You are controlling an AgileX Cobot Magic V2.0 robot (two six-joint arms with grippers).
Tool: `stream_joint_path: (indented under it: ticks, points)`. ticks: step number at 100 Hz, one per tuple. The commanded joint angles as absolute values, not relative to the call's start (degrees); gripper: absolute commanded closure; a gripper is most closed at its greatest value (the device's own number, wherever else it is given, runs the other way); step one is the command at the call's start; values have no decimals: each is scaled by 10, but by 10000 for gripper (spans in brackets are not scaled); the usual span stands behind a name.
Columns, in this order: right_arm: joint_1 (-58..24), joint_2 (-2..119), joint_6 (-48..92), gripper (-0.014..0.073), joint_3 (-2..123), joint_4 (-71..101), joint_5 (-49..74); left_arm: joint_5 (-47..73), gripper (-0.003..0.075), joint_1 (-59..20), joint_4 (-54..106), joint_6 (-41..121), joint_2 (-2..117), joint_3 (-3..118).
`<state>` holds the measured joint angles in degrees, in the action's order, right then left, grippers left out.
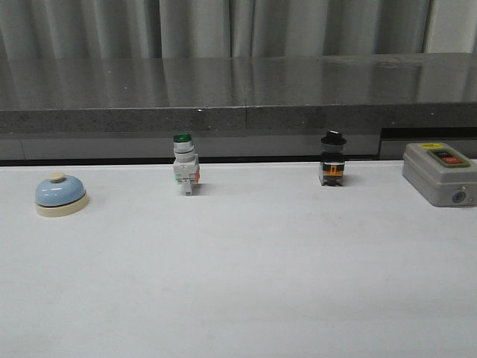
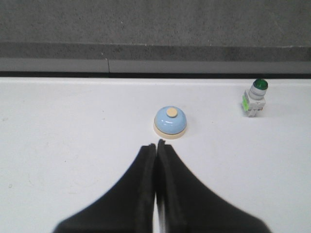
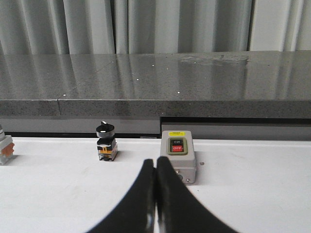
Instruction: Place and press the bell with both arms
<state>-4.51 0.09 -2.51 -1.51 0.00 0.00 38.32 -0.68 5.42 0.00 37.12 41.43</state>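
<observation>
The light-blue dome bell [image 1: 60,195] with a cream base and cream knob stands on the white table at the far left. It also shows in the left wrist view [image 2: 170,122], beyond my left gripper [image 2: 156,143], which is shut and empty, its tips well above the table and short of the bell. My right gripper [image 3: 155,161] is shut and empty, above the table in front of the grey box. Neither arm shows in the front view.
A green-capped white push-button switch [image 1: 185,165] stands at the back left-centre. A black-knobbed selector switch [image 1: 332,159] stands at the back right-centre. A grey box with red and black buttons [image 1: 440,172] sits at the far right. A dark stone ledge [image 1: 238,89] runs behind the table.
</observation>
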Motion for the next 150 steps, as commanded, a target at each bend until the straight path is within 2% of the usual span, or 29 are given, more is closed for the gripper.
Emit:
stream_joint_path:
  ticks: [1,18,23,28,35,45,50,61,73,115,150]
  points:
    - [-42,6,-22,654,-7,-9,-50,362,741,-9,64,-9,418,454]
    - [-42,6,-22,654,-7,-9,-50,361,735,-9,64,-6,487,473]
    - [-42,6,-22,654,-7,-9,-50,361,707,-12,64,-6,502,474]
    - [-42,6,-22,654,-7,-9,-50,362,643,-14,65,-5,514,474]
    - [-42,6,-22,654,-7,-9,-50,362,479,-20,65,-5,528,474]
    - [-42,6,-22,654,-7,-9,-50,361,122,-26,65,-5,541,474]
    - [-42,6,-22,654,-7,-9,-50,355,-6,-26,64,-5,545,474]
    - [-42,6,-22,654,-7,-9,-50,339,73,-26,64,-5,555,474]
    - [-42,6,-22,654,-7,-9,-50,308,113,-26,87,-5,579,476]
    - [-42,6,-22,654,-7,-9,-50,306,112,-75,73,-5,810,626]
    - [-42,6,-22,654,-7,-9,-50,322,112,-76,66,-5,981,741]
